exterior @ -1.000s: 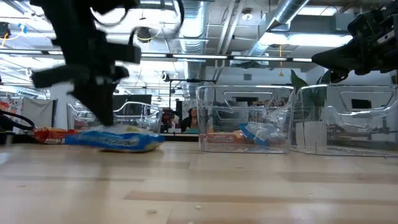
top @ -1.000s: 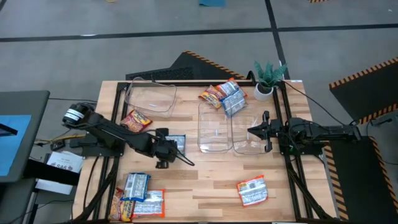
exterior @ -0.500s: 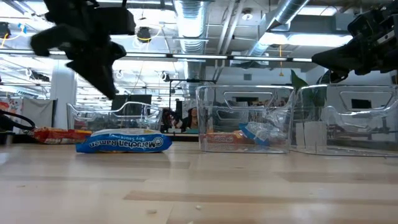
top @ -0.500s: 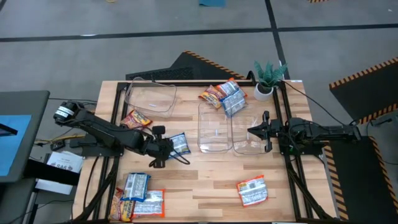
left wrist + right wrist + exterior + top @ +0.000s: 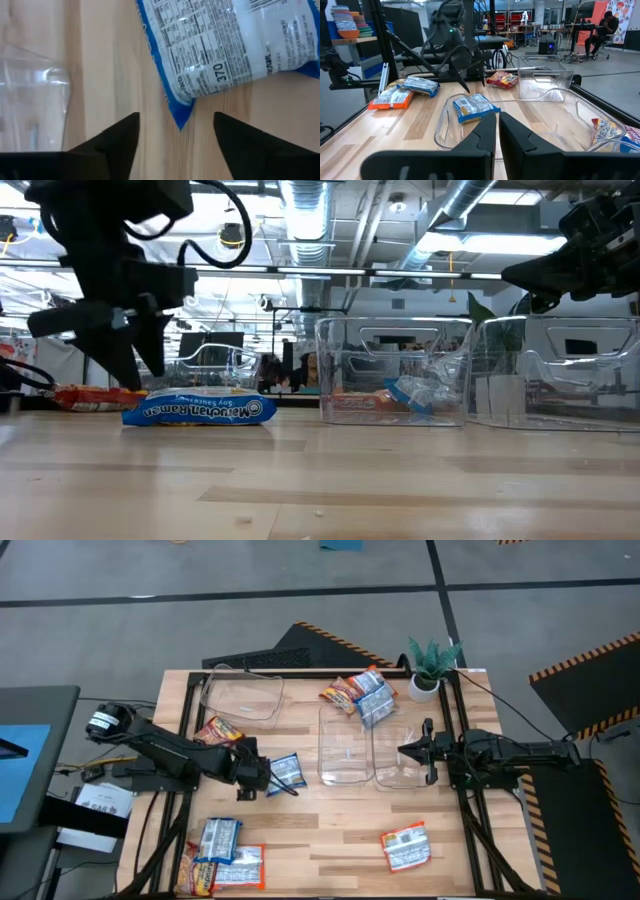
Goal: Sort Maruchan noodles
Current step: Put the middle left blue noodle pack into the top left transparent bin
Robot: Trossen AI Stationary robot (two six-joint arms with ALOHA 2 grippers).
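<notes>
The left gripper [image 5: 262, 780] hangs with jaws wide, just beside the blue-and-white noodle packet [image 5: 287, 771], which lies flat on the table [image 5: 330, 840] beside the middle clear bin [image 5: 345, 747]; the right gripper [image 5: 408, 752], jaws nearly closed and empty, hovers over the neighbouring bin [image 5: 398, 775]

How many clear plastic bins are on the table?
3: one clear plastic bin at the far left, two side by side mid-table, the middle bin and the right bin. None looks hidden.
</notes>
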